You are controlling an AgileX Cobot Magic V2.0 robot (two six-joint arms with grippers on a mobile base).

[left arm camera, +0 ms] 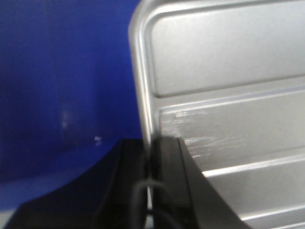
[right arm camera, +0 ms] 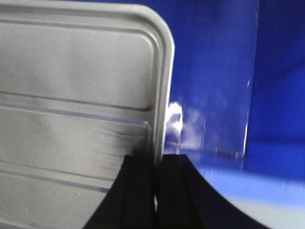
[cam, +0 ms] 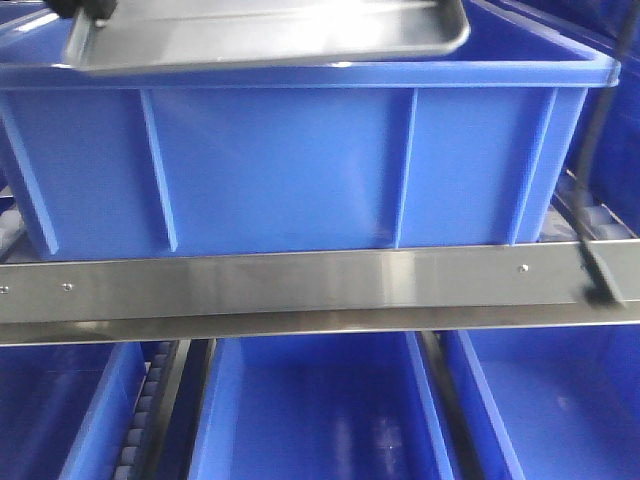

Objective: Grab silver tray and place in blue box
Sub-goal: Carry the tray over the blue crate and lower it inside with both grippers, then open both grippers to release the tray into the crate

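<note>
The silver tray (cam: pixel 270 35) hangs tilted just over the rim of the blue box (cam: pixel 300 160), its left end lower. In the left wrist view my left gripper (left arm camera: pixel 150 143) is shut on the tray's (left arm camera: pixel 228 95) left rim, one finger inside and one outside, with the box's blue wall (left arm camera: pixel 62 95) beyond. The right wrist view shows my right gripper (right arm camera: pixel 157 160) shut on the right rim of the tray (right arm camera: pixel 71 95), the blue box interior (right arm camera: pixel 224 71) beside it. A dark part of the left gripper (cam: pixel 78 10) shows at the tray's left end.
The box stands on a shelf behind a steel rail (cam: pixel 300 280). Below it are more blue bins (cam: pixel 320 410) (cam: pixel 550 400) between roller tracks (cam: pixel 150 400). A black cable (cam: pixel 600 150) hangs down at the right to the rail.
</note>
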